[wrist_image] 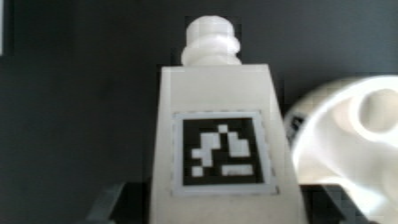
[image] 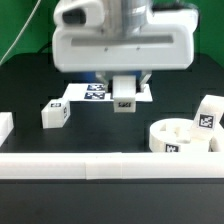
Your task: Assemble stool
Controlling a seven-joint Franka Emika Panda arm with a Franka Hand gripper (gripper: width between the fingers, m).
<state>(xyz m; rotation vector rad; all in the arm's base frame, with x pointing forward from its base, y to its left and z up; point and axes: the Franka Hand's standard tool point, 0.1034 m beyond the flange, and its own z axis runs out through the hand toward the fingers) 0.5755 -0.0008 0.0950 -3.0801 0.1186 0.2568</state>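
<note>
My gripper (image: 125,88) is shut on a white stool leg (image: 124,101), which hangs just above the black table in front of the marker board (image: 92,92). In the wrist view the leg (wrist_image: 217,120) fills the middle, showing its square tag and a ribbed peg at the far tip. My dark fingers (wrist_image: 121,200) press on both of its sides. The round seat (image: 180,137) lies at the exterior view's right, and its rim (wrist_image: 356,135) shows beside the held leg. A second leg (image: 55,114) lies at the exterior view's left, a third (image: 209,112) at the far right.
A long white rail (image: 110,165) runs along the front of the table. Another white rail end (image: 4,127) shows at the exterior view's left edge. The arm's white body hangs over the middle and hides the back of the table.
</note>
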